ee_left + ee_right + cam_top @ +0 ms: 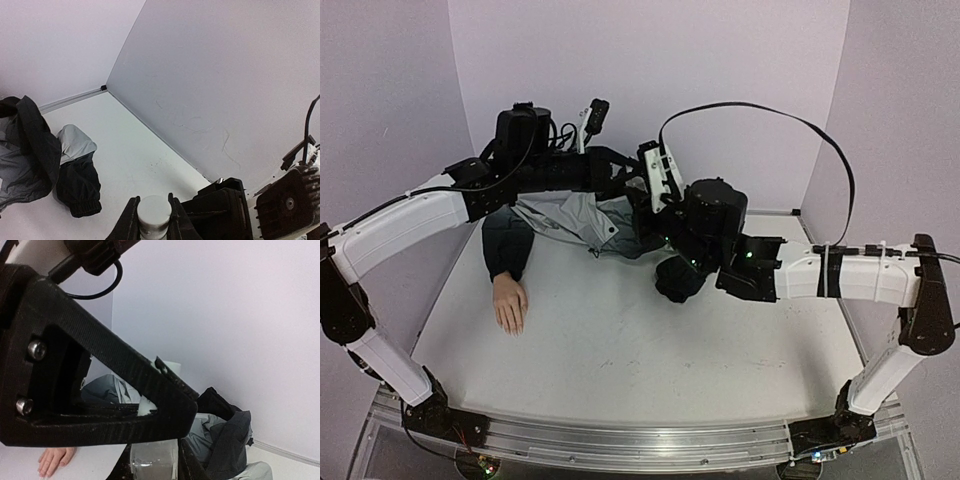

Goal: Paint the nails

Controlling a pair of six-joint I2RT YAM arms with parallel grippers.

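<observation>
Matte black left gripper (pixel 153 201) pinches a smooth round white cap (pixel 154 212), right gripper (pixel 152 463) clamps the clear glass bottle (pixel 150 455), and the nails (pixel 510 325) tip the pale mannequin hand (pixel 509 302) lying flat on the table (pixel 620 350) beside the jacket (pixel 507 245) cuff.

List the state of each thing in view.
left gripper, jaws shut on the white cap
right gripper, jaws shut on the glass bottle
white cap, atop the glass bottle
mannequin hand, palm down on the table, untouched
nails, too small to judge
jacket, crumpled on the table
</observation>
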